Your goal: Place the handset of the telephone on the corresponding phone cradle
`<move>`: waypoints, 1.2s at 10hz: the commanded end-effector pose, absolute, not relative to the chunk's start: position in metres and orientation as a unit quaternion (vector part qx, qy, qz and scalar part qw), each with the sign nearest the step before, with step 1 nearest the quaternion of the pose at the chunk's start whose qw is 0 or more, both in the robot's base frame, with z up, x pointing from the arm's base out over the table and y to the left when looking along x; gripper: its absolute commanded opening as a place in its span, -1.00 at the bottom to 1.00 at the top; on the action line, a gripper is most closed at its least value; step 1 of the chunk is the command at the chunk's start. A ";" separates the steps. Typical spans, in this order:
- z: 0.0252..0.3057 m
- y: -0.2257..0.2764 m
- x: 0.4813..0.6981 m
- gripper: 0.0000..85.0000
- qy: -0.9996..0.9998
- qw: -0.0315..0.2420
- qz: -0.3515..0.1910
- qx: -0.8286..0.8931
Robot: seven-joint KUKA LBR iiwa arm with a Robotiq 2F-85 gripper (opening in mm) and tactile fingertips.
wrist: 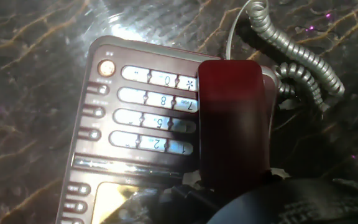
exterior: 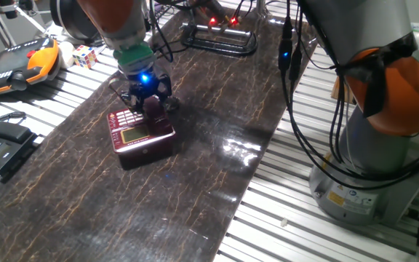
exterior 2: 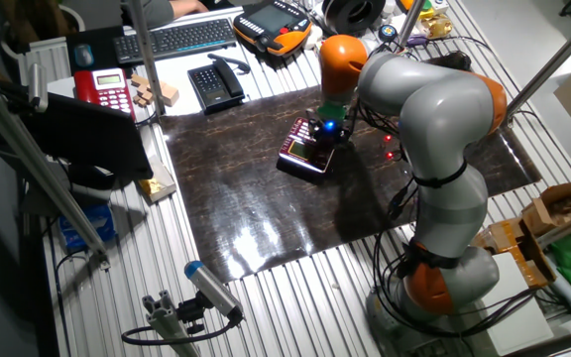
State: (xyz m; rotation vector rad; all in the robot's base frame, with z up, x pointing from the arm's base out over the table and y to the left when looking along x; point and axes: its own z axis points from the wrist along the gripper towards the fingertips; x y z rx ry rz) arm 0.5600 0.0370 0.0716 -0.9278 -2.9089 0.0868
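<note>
The dark red handset (wrist: 235, 121) was held in the pincer (exterior: 146, 98), which was clamped on it, just above the right side of the red telephone (exterior: 141, 136), over some of the pale keys (wrist: 151, 109). Its silver curly cord (wrist: 297, 59) lay bunched beside the telephone on the dark marbled surface (exterior: 195, 189). Off to the side of that surface were a black desk phone (exterior 2: 214, 86), a bright red phone (exterior 2: 104, 91), a keyboard (exterior 2: 171, 38) and a small colour cube (exterior: 85, 56).
</note>
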 end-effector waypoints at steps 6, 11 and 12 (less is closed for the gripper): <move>0.073 0.036 0.562 0.68 -0.951 0.041 0.025 -0.305; 0.097 0.028 0.566 0.76 -0.957 0.058 0.029 -0.283; 0.107 0.026 0.566 0.73 -0.963 0.068 0.016 -0.261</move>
